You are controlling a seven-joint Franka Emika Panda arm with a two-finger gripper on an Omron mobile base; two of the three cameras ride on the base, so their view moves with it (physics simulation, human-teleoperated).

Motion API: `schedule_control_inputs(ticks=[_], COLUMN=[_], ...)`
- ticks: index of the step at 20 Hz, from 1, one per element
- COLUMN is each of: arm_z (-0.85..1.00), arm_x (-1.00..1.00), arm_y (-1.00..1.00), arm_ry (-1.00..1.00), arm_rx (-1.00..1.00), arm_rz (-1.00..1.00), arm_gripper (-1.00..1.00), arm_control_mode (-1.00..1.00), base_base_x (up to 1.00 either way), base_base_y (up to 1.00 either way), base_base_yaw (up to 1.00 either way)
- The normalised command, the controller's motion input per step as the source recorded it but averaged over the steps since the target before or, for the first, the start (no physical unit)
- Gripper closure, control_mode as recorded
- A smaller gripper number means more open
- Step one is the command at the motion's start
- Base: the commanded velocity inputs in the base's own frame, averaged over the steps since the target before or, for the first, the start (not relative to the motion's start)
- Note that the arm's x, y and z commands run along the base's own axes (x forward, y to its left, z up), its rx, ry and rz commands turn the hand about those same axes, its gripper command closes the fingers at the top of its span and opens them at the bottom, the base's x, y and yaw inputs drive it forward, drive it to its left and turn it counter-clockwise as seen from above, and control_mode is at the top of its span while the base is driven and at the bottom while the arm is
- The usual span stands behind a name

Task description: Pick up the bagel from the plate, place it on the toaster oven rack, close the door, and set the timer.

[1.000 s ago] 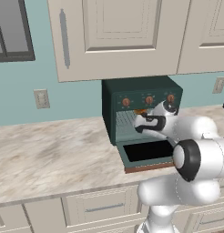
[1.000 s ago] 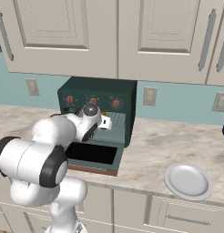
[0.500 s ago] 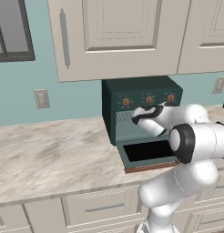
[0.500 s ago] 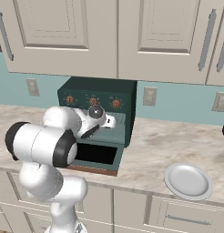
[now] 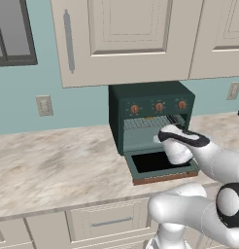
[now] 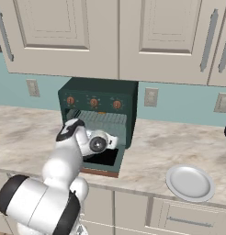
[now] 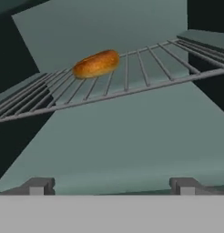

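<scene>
Resting on rack [image 7: 132, 77]: bagel [image 7: 96, 63] (hole hidden, edge-on) | pincer [image 7: 111, 185]: spread wide, holding nothing | plate [image 6: 190, 182]: bare

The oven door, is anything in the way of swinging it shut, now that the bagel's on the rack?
Yes. The door lies folded down, and the robot's own hand, with its open gripper, sits above it at the oven mouth. The bagel rests back on the rack, clear of the door's swing.

Golden-brown bagel [image 7: 96, 63] lies flat on the toaster oven rack [image 7: 132, 77]; door [image 5: 160, 165] open.
</scene>
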Motion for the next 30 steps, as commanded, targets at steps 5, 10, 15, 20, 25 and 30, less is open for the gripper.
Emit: schedule_control_inputs(ticks=[5,10,15,20,25,30], arm_z=[0.95,1.0,0.9,0.19,-0.13,-0.17], arm_x=[-0.06,0.0,-0.17,-0.98,-1.0,-0.79], arm_y=[-0.52,-0.68,-0.81,-0.72,0.01,0.01], arm_ry=[0.17,0.04,0.01,-0.03,-0.07,-0.09], arm_rx=[0.16,0.14,0.1,0.09,-0.02,-0.08], arm_rz=[-0.04,0.0,-0.01,0.03,0.1,0.26], arm_gripper=[-1.0,-1.0,-1.0,-1.0,-1.0,-1.0], arm_control_mode=[-1.0,-1.0,-1.0,-1.0,-1.0,-1.0], base_base_x=[0.0,0.0,0.0,0.0,0.0,0.0], base_base_y=[0.0,0.0,0.0,0.0,0.0,0.0], base_base_yaw=[0.0,0.0,0.0,0.0,0.0,0.0])
